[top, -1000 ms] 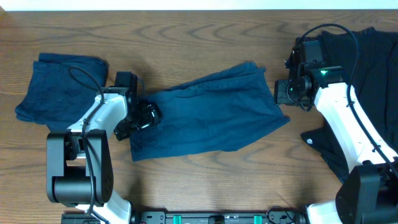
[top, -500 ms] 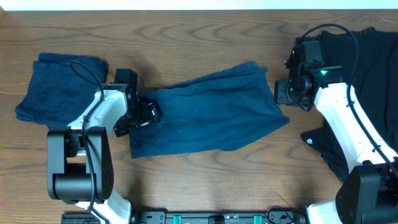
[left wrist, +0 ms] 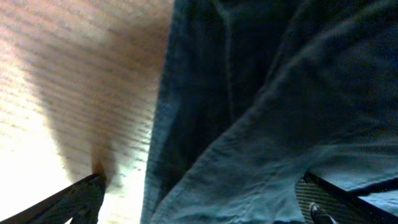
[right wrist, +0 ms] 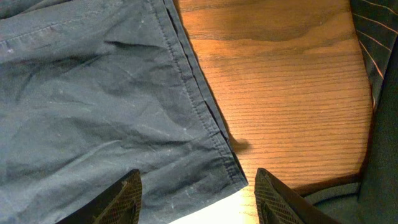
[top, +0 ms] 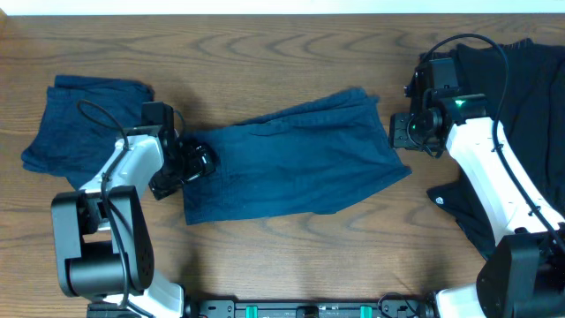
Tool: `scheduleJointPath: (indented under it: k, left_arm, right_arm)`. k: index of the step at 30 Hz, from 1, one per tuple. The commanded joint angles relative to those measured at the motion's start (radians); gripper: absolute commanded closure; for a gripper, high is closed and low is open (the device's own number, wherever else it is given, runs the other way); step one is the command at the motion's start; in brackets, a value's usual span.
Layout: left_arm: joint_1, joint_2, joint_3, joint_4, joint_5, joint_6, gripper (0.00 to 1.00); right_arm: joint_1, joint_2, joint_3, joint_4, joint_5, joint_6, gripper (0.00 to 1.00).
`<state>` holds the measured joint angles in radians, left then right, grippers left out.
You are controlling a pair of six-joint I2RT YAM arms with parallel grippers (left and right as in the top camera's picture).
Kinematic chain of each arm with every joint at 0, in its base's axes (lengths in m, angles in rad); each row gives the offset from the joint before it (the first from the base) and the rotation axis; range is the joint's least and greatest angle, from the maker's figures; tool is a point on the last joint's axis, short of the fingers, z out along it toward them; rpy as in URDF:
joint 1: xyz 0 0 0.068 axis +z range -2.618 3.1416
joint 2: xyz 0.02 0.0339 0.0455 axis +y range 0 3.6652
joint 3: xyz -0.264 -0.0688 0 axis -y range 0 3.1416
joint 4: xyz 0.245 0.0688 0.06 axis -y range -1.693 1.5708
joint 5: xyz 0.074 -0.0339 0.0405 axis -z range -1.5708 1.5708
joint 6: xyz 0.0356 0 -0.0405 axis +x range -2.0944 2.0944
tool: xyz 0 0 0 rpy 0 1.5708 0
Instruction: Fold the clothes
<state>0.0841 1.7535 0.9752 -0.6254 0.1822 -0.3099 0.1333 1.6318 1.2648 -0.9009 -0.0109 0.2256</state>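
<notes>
Surface: brown wood-grain tabletop (top: 265,44), pale strip (top: 265,7) along its far edge

Item 1: dark navy soft cloth shorts (top: 300,163), spread flat and slightly creased at centre, lying aslant

Item 2: second navy cloth garment (top: 79,119), folded, far left, apart from item 1

Item 3: black cloth heap (top: 530,79), far right corner

Left claw (left wrist: 200,180): fully spread over the left edge of the central shorts, gripping nothing

Right claw (right wrist: 198,180): parted above the right hem corner of the shorts, gripping nothing
</notes>
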Motion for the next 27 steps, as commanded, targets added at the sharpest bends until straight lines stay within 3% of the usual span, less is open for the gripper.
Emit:
scheduleJointPath:
  k: [1,7,10,23,25,27]
  left_arm:
    - [0.000,0.018,-0.053,0.040,0.088,0.023,0.01]
    - [0.000,0.031,-0.100,0.094,0.148,0.029,0.03]
    - [-0.002,0.037,-0.102,0.098,0.151,0.029,0.13]
    - [-0.029,0.037,-0.108,0.127,0.176,0.028,0.39]
    - [-0.029,0.037,-0.115,0.127,0.173,0.029,0.46]
    - [-0.029,0.037,-0.122,0.123,0.164,0.029,0.70]
  right_arm:
    - [0.005,-0.004,-0.005,-0.006,0.004,-0.014,0.44]
    - [0.005,-0.004,-0.005,-0.006,0.004,-0.014,0.44]
    - [0.005,-0.004,-0.005,-0.007,0.003,-0.014,0.44]
    - [0.005,-0.004,-0.005,-0.008,0.003,-0.014,0.44]
    - [0.005,-0.004,-0.005,-0.008,0.003,-0.014,0.44]
    - [0.005,-0.004,-0.005,-0.008,0.003,-0.014,0.44]
